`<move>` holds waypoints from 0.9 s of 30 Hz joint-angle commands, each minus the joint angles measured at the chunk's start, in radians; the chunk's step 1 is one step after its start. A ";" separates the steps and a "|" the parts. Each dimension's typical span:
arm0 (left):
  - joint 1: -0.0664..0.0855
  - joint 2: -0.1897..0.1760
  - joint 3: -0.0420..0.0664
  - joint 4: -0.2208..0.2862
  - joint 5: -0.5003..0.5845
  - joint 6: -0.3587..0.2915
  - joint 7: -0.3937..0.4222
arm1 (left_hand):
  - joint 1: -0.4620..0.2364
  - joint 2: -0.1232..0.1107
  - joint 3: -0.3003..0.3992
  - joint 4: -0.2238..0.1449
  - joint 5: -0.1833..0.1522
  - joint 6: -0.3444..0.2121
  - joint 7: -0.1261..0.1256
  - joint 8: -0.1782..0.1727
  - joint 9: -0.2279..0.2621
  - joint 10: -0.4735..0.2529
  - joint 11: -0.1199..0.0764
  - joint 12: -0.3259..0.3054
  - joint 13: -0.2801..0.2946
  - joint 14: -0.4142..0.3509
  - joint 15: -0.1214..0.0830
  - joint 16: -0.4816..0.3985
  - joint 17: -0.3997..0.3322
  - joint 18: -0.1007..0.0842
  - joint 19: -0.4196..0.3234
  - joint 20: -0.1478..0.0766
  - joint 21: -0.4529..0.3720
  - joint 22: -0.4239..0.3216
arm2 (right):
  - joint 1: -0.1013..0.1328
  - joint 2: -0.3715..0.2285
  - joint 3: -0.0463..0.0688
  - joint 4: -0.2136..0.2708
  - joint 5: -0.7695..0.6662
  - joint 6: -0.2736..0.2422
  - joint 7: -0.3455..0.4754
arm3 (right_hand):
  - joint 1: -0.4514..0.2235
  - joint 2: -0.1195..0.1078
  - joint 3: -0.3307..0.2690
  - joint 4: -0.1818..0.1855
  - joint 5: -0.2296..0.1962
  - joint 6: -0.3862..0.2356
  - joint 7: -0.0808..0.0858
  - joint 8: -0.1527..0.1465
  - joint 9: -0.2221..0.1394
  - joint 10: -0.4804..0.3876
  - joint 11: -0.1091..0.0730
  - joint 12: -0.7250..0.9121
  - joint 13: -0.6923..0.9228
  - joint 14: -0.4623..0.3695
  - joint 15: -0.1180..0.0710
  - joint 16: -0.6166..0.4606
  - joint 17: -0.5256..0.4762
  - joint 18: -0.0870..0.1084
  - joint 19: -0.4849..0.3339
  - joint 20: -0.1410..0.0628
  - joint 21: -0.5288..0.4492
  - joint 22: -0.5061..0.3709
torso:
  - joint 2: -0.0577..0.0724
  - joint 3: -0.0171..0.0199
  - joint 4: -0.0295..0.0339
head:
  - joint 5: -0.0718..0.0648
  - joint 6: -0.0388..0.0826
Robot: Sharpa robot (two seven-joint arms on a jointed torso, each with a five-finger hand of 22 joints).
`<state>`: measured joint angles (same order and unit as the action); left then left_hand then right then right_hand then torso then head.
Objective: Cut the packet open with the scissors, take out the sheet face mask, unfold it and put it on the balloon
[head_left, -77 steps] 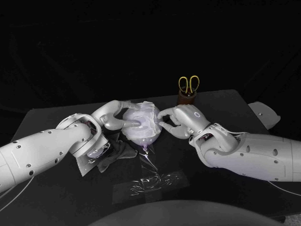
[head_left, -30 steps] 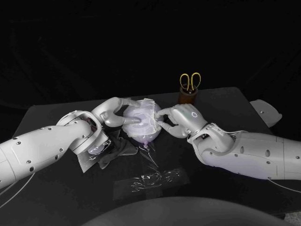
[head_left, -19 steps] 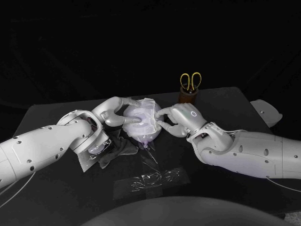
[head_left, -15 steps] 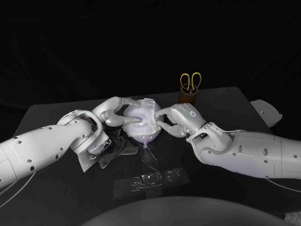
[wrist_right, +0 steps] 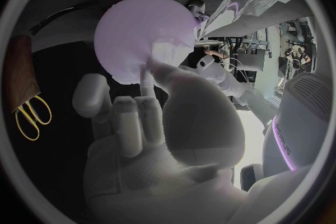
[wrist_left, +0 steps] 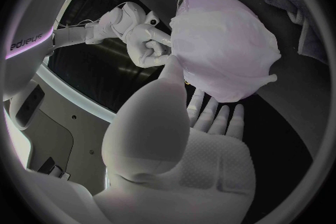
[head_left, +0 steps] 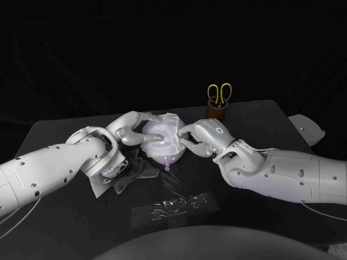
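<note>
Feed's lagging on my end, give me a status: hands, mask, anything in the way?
Left hand holds balloon; right hand touches sheet mask. Mask draped over balloon. Scissors behind, packet in front, neither blocking.

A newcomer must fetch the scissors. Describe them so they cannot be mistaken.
Start at the black table and go to its far edge, behind the right hand. A brown holder stands upright, and the scissors stick out of its top. Their yellow loop handles set them apart from everything nearby.
</note>
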<state>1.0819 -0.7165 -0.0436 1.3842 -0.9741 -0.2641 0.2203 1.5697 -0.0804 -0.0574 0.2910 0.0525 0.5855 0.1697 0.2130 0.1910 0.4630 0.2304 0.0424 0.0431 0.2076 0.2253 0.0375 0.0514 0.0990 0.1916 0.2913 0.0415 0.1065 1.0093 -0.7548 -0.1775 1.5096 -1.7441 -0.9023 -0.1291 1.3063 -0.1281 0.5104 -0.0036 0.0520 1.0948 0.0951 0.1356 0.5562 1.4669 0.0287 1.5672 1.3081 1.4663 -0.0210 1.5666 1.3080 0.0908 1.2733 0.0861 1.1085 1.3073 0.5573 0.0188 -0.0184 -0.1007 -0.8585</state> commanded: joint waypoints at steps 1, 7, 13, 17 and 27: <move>-0.003 0.003 -0.003 0.003 0.000 0.029 -0.008 | -0.002 0.009 0.004 0.001 -0.005 0.007 0.095 0.003 0.001 0.001 0.003 0.001 0.001 0.005 0.002 0.002 0.002 0.015 0.007 0.000 0.005 0.000 | -0.001 0.006 0.000 -0.003 -0.018 0.028 0.000 | 0.006 0.018 0.001 0.008 -0.004 0.014 -0.002 0.010 0.000 0.104 -0.010 0.004 0.263 0.105 -0.012 0.004 0.263 0.014 0.004 -0.002 0.004 0.021 | 0.000 0.0003 0.0004 | 0.001 -0.001; -0.003 0.003 -0.003 0.003 0.000 0.029 -0.008 | -0.002 0.009 0.004 0.001 -0.005 0.007 0.095 0.003 0.001 0.001 0.003 0.001 0.001 0.005 0.002 0.002 0.002 0.015 0.007 0.000 0.005 0.000 | -0.001 0.009 0.000 -0.002 -0.026 0.027 0.005 | 0.016 0.037 0.001 0.009 -0.004 0.029 -0.014 0.022 0.006 0.104 -0.020 0.004 0.263 0.105 -0.020 0.004 0.263 0.013 0.007 -0.007 0.006 0.024 | 0.000 0.0000 -0.0006 | 0.001 -0.002; -0.003 0.003 -0.003 0.003 0.001 0.029 -0.009 | 0.000 0.009 0.004 0.001 -0.005 0.006 0.095 0.003 0.001 0.000 0.002 0.001 0.001 0.005 0.002 0.002 0.002 0.016 0.007 0.000 0.005 0.000 | -0.001 0.009 0.000 0.000 -0.038 0.012 0.013 | 0.023 0.054 0.008 0.010 -0.004 0.038 -0.017 0.031 0.012 0.104 -0.023 0.004 0.263 0.105 -0.024 0.004 0.263 0.012 0.010 -0.010 0.011 0.028 | 0.000 0.0002 -0.0007 | 0.000 -0.003; -0.003 0.002 -0.003 0.003 0.002 0.029 -0.010 | 0.000 0.009 0.004 0.001 -0.005 0.006 0.095 0.003 0.001 0.000 0.002 0.001 0.001 0.005 0.002 0.002 0.002 0.016 0.007 0.000 0.005 0.000 | -0.001 0.007 0.000 0.003 -0.048 -0.004 0.014 | 0.023 0.061 0.013 0.012 -0.004 0.050 -0.021 0.044 0.020 0.104 -0.026 0.004 0.263 0.105 -0.027 0.004 0.263 0.010 0.015 -0.012 0.017 0.032 | 0.000 0.0003 -0.0004 | -0.001 -0.002; -0.003 0.002 -0.003 0.003 0.002 0.029 -0.010 | 0.000 0.009 0.004 0.001 -0.005 0.006 0.095 0.003 0.001 0.000 0.002 0.001 0.001 0.005 0.002 0.002 0.002 0.016 0.007 0.000 0.005 0.000 | -0.001 -0.013 0.000 0.020 -0.054 -0.034 0.005 | 0.019 0.065 0.016 0.017 -0.004 0.059 -0.027 0.059 0.032 0.104 -0.031 0.004 0.263 0.105 -0.031 0.004 0.263 0.010 0.015 -0.015 0.017 0.034 | 0.000 0.0004 -0.0011 | -0.003 -0.001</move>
<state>1.0819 -0.7171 -0.0439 1.3841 -0.9727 -0.2639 0.2187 1.5697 -0.0804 -0.0575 0.2910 0.0525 0.5855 0.1697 0.2124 0.1909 0.4630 0.2304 0.0424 0.0429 0.2076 0.2253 0.0375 0.0520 0.0987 0.1916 0.2913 0.0415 0.1064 1.0095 -0.7656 -0.1771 1.5239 -1.7742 -0.9212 -0.1274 1.3280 -0.0745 0.5228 0.0087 0.0476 1.1394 0.0725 0.1897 0.5737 1.4618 0.0083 1.5674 1.3079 1.4684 -0.0452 1.5667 1.3081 0.0907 1.2844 0.0750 1.1241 1.3079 0.5573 0.0193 -0.0195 -0.1031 -0.8600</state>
